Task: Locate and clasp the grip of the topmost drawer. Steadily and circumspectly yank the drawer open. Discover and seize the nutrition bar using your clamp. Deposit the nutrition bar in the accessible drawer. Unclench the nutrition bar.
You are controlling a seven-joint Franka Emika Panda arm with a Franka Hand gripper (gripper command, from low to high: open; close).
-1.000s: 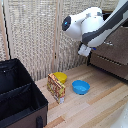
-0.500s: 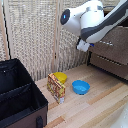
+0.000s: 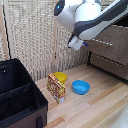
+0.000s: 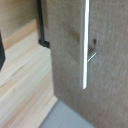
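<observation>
hand (image 3: 77,44) up near top drawer (image 3: 112,47), fingers spread wide. snack bar (image 3: 56,87) stands on floor (image 3: 95,107).

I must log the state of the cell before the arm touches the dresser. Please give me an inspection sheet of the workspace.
Surface: light wooden floor, bare in front.
Job's things: topmost drawer looks shut, its silver bar close ahead in the wrist view; nutrition bar stands upright against the yellow bowl.
Clutter: blue bowl beside the yellow one; black case at the exterior view's left.
Grippers: clamp raised near the dresser; fingers spread wide, holding nothing visible.
Cables: nothing seen.
Surroundings: woven beige wall behind.
</observation>
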